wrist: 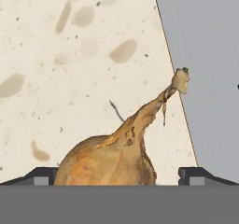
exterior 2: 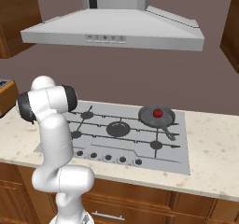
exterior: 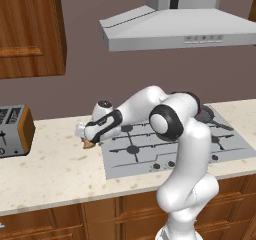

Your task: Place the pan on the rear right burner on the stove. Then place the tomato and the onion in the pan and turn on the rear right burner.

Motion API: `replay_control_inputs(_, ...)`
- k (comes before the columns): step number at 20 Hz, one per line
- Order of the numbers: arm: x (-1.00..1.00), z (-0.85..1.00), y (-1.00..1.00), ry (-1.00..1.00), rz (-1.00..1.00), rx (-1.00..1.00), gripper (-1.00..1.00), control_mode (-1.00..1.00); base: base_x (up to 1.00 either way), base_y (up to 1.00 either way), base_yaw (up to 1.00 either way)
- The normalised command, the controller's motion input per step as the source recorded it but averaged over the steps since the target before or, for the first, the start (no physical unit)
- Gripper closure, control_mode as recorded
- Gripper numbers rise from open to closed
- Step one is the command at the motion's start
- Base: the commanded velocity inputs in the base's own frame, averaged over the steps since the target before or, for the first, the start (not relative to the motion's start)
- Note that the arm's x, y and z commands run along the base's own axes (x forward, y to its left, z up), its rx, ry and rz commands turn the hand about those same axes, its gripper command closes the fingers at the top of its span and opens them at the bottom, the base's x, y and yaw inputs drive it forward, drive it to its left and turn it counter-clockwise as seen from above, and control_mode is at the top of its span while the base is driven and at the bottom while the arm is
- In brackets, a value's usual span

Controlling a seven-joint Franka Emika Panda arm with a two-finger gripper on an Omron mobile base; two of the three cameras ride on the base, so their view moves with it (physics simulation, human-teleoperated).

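Note:
The dark pan (exterior 2: 150, 118) sits at the rear right of the silver stove (exterior 2: 100, 143), covering the rear right burner, its handle pointing toward the front. A red tomato (exterior 2: 158, 112) lies inside the pan. On the counter just left of the stove (exterior: 120, 165) rests the tan onion (exterior: 88, 144). My gripper (exterior: 82, 133) hangs low right over it. In the hand view the onion (wrist: 107, 162) fills the space between my open fingertips (wrist: 43, 176), its dry stem slanting toward the stove's edge. The left tip is closer to it than the right.
A toaster (exterior: 15, 131) stands at the far left of the speckled counter (exterior: 55, 169). The range hood (exterior: 175, 26) hangs above the stove. A row of dark knobs (exterior 2: 107, 157) runs along the stove's front edge. Wooden cabinets (exterior: 30, 29) are mounted at upper left.

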Motion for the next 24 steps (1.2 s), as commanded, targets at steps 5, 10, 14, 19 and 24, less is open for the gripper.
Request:
replay_control_inputs(5,0.05,-0.02,0.00,0.03,-0.03,0.00,-1.00,-1.00,0.00,0.00,0.00)
replay_control_inputs(10,0.00,0.00,0.00,0.00,0.00,0.00,-1.00,-1.00,0.00,0.00,0.00)
replay_control_inputs(14,0.00,0.00,0.00,0.00,0.00,0.00,1.00,-1.00,0.00,0.00,0.00)
replay_control_inputs(19,0.00,-0.04,0.00,0.02,0.00,0.00,1.00,-1.00,0.00,0.00,0.00)
replay_control_inputs(24,0.00,-0.11,0.00,0.06,0.00,0.00,1.00,-1.00,0.00,0.00,0.00)
